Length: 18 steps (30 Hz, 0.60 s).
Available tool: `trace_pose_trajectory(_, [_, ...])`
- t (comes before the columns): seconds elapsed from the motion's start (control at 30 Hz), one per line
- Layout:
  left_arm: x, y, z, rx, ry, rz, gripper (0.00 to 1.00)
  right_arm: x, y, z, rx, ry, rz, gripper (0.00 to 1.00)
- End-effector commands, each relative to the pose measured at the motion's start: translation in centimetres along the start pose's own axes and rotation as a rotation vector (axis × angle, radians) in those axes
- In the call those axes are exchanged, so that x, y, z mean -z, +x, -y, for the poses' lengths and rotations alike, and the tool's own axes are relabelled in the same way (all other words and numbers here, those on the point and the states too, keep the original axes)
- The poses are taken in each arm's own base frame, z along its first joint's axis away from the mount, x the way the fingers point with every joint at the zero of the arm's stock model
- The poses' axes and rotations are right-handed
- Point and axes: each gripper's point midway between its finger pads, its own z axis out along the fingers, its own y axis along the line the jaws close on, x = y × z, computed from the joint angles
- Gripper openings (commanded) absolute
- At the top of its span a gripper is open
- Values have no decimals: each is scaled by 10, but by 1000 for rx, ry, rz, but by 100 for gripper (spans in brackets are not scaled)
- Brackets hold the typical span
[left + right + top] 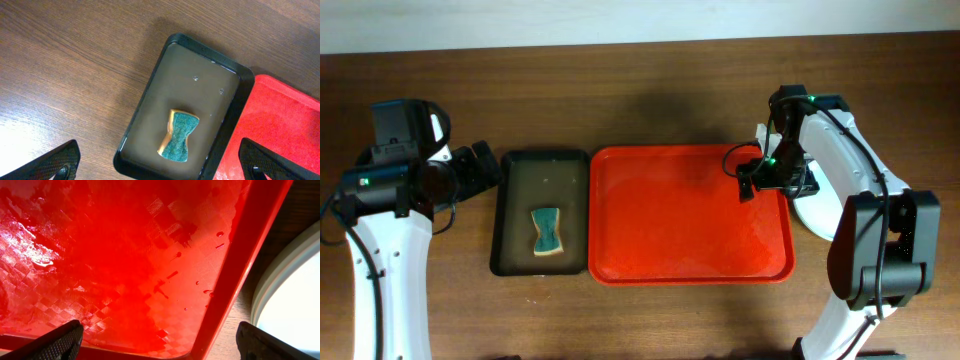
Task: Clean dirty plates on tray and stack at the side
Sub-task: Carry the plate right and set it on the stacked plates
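The red tray (670, 225) lies in the middle of the table with no plate on it; its wet floor fills the right wrist view (115, 265) and its corner shows in the left wrist view (285, 130). Pale plates (812, 213) sit on the table to the right of the tray, mostly hidden under my right arm; a rim shows in the right wrist view (290, 290). My right gripper (752, 178) is open and empty over the tray's right edge (157, 345). My left gripper (480, 168) is open and empty left of the dark tray (160, 167).
A narrow dark green-black tray (515, 215) lies left of the red tray and holds a green and yellow sponge (548, 232), also in the left wrist view (178, 136). Bare brown wooden table (620, 320) surrounds both trays.
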Motion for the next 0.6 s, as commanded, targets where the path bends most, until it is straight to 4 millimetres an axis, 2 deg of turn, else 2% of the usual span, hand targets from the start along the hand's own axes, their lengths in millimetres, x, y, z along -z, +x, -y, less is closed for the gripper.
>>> trace_pose_trajectory(0.0, [5, -3, 2, 10, 12, 15, 99, 5, 0, -2, 11, 3, 14, 98])
trace_pose_trajectory(0.2, [5, -3, 2, 10, 12, 15, 99, 4, -6, -2, 12, 4, 35, 98])
trace_pose_trajectory(0.3, [5, -3, 2, 10, 12, 15, 99, 10, -10, -2, 15, 6, 73, 98])
trace_pose_trajectory(0.43, [5, -3, 2, 10, 12, 15, 99, 41, -9, -5, 25, 11, 166, 98])
trace_pose_trajectory(0.57, [5, -3, 2, 11, 12, 15, 99, 88, -2, -10, 39, 18, 314, 98])
